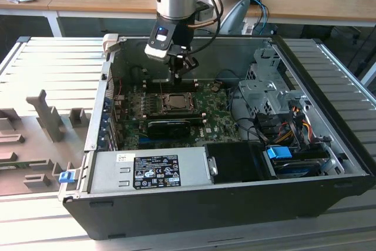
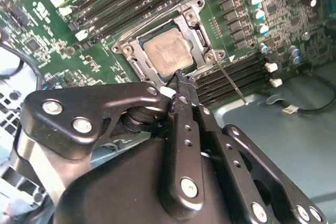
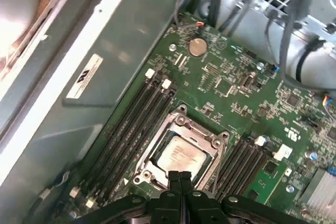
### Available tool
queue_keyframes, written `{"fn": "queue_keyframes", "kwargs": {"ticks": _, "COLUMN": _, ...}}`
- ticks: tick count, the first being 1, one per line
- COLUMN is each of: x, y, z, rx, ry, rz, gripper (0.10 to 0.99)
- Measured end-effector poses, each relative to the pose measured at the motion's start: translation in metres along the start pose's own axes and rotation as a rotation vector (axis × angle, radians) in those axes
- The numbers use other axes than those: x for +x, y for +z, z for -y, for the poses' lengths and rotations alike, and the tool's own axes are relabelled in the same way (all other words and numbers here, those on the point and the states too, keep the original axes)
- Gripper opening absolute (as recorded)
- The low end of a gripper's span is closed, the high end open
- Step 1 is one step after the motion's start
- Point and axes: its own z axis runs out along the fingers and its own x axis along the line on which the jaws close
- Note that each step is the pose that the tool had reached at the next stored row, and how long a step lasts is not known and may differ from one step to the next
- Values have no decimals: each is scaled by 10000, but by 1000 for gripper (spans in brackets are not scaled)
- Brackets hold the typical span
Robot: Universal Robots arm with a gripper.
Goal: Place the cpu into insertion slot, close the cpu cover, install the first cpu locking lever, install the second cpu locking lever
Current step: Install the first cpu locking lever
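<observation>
Seemingly the cpu (image 2: 167, 51) lies under its closed cpu cover (image 2: 184, 17). Pincer (image 2: 180, 77), pressed together, hovers by the lever (image 2: 231, 82); latching probably needs precise pushing.

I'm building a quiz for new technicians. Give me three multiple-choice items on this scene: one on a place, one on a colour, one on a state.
1. Where is the cpu?
A) in the insertion slot
B) on the power supply
C) on the desk

2. What colour is the circuit board?
A) red
B) green
C) white

3. The fingers of the gripper are:
A) spread wide
B) shut on the cpu
C) shut together

Answers: 1 A, its silver top lies inside the socket frame. 2 B, green surrounds the slot. 3 C, the tips meet above the slot's edge.
</observation>
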Motion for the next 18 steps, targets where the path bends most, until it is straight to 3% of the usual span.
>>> {"fn": "queue_keyframes", "kwargs": {"ticks": 18, "x": 0, "y": 0, "z": 0, "rx": 1, "ry": -2240, "rz": -113, "gripper": 106}}
